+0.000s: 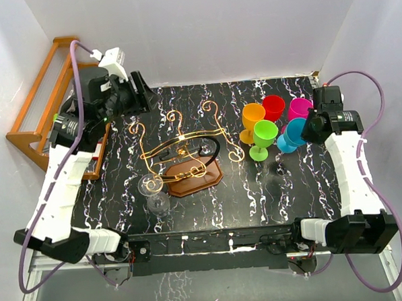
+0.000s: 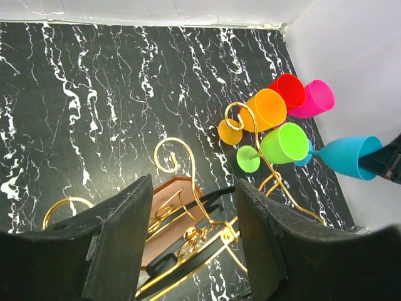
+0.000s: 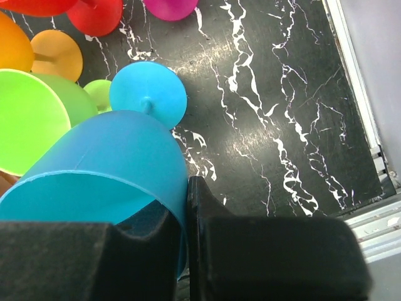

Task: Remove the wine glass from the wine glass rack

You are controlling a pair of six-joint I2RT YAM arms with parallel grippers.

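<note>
One clear wine glass (image 1: 154, 193), one gold wine glass rack (image 1: 181, 151), five coloured goblets (image 1: 264, 130), one wooden shelf rack (image 1: 40, 98) back left. Black white-veined marble table (image 1: 270, 187), white walls (image 1: 195, 29). Glass at rack's front-left end, well apart from my left gripper (image 2: 194, 185). Left gripper raised behind rack, gaping wide, empty. My right gripper (image 3: 183, 194) pinches blue goblet (image 3: 113, 157) by rim.

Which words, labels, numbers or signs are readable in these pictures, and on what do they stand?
No text can be read. The blue cup, the wire rack and the wooden shelf show no marks.
</note>
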